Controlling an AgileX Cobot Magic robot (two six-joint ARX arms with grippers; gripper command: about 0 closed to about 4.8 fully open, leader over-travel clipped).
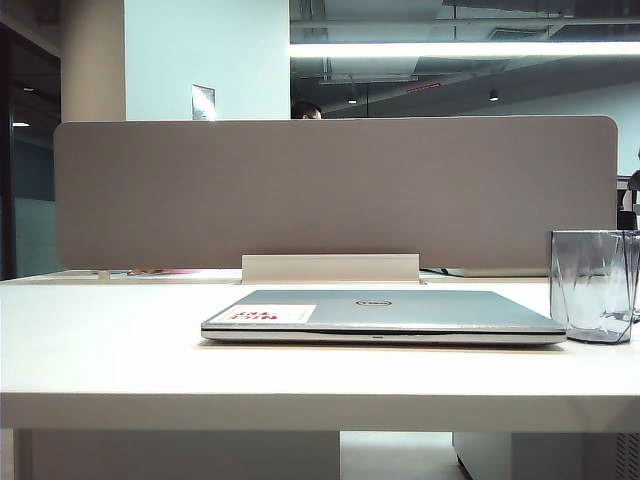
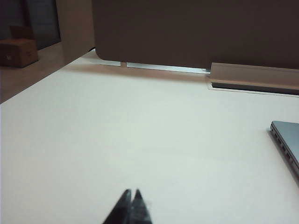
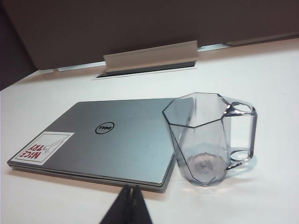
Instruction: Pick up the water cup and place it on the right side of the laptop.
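Note:
The silver-grey laptop (image 1: 385,315) lies closed on the white table, with a round logo and a white sticker with red print (image 1: 270,314) on its lid. The smoky-grey faceted water cup (image 1: 592,285) stands upright just off the laptop's right edge. In the right wrist view the cup (image 3: 205,140) sits beside the laptop (image 3: 100,140), its handle (image 3: 243,133) turned away from the laptop. My right gripper (image 3: 131,189) is shut and empty, a little short of the laptop's near edge. My left gripper (image 2: 131,192) is shut over bare table, well away from the laptop's corner (image 2: 286,142).
A grey partition panel (image 1: 335,190) runs along the table's back edge, with a white cable-slot cover (image 1: 330,268) at its foot behind the laptop. A cardboard box (image 2: 17,52) sits on the floor beyond the table's left side.

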